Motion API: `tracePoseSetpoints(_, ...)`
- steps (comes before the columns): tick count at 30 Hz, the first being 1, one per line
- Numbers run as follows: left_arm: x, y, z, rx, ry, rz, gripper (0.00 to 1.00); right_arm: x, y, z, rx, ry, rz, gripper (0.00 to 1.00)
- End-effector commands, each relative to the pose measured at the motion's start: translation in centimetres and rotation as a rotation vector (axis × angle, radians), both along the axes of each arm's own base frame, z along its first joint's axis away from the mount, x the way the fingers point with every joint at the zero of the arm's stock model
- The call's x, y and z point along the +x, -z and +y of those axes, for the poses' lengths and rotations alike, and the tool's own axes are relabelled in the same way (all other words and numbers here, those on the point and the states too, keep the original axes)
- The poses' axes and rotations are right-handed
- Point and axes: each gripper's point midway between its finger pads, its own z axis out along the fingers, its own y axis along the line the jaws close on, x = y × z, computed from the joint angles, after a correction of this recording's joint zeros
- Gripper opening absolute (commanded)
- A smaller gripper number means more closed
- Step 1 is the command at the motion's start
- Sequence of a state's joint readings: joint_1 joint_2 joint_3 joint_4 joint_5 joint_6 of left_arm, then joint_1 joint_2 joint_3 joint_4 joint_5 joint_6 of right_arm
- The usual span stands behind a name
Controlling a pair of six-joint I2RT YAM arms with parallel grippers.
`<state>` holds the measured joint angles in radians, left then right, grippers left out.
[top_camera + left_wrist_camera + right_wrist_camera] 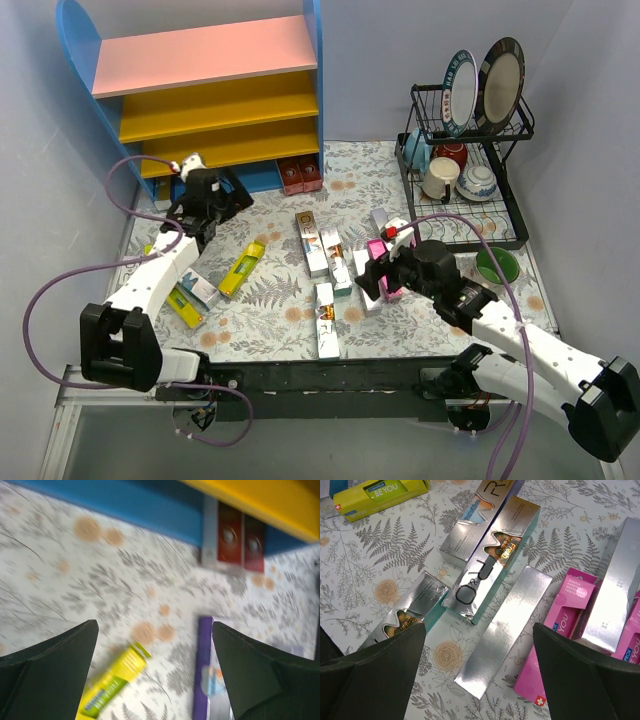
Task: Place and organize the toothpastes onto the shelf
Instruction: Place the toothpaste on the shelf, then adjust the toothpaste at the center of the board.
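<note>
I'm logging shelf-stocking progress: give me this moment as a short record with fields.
shelf: two dark red boxes side by side at its base, under the lowest yellow board
loose toothpastes: scattered on the table
left gripper: open, empty, near the shelf
right gripper: open, empty, over a silver box beside a pink box
</note>
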<state>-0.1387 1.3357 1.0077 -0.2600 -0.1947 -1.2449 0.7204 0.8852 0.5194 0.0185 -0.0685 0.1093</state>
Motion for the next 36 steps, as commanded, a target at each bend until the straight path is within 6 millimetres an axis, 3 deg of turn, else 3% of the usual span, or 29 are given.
tracePoseSetpoints(1, -3.6, 0.5, -5.3, -0.058, 0.073, 0.060, 0.98, 0.2, -1.6, -0.3, 0.017, 0.039, -0.008, 0.97)
tracePoseSetpoints(3, -4.4, 0.8, -7.5, -0.080, 0.097, 0.064, 0.98, 0.1, -1.5, -0.5, 0.020, 0.043, -0.004, 0.97)
tracePoseSetpoints(4, -5.3, 1.0, -9.9, -0.075, 0.150, 0.070, 0.98, 0.1, -1.5, -0.5, 0.018, 0.046, -0.003, 0.97)
tracePoseSetpoints(6, -5.8, 1.3, -11.9, -0.059, 0.174, 0.073, 0.98, 0.0, -1.5, -0.7, 0.018, 0.051, -0.002, 0.97)
tracePoseSetpoints(7, -6.6, 2.0, -14.2, -0.057, 0.216, 0.091, 0.98, 0.1, -1.5, -0.7, 0.017, 0.057, -0.004, 0.97)
tracePoseSetpoints(12, -7.5, 4.0, -18.8, 0.004, 0.257, 0.120, 0.98, 0.1, -1.4, -1.1, 0.014, 0.068, -0.009, 0.97)
tracePoseSetpoints(17, -7.5, 7.1, -20.8, 0.079, 0.266, 0.186, 0.97, -0.2, -1.2, -1.3, 0.016, 0.066, -0.011, 0.97)
tracePoseSetpoints(26, -6.7, 9.1, -21.5, 0.113, 0.243, 0.214, 0.81, 0.0, -0.4, -2.2, -0.012, 0.102, -0.024, 0.97)
tracePoseSetpoints(36, -5.1, 11.1, -22.2, 0.170, 0.231, 0.220, 0.75, 0.0, -0.4, -2.3, -0.020, 0.098, -0.028, 0.96)
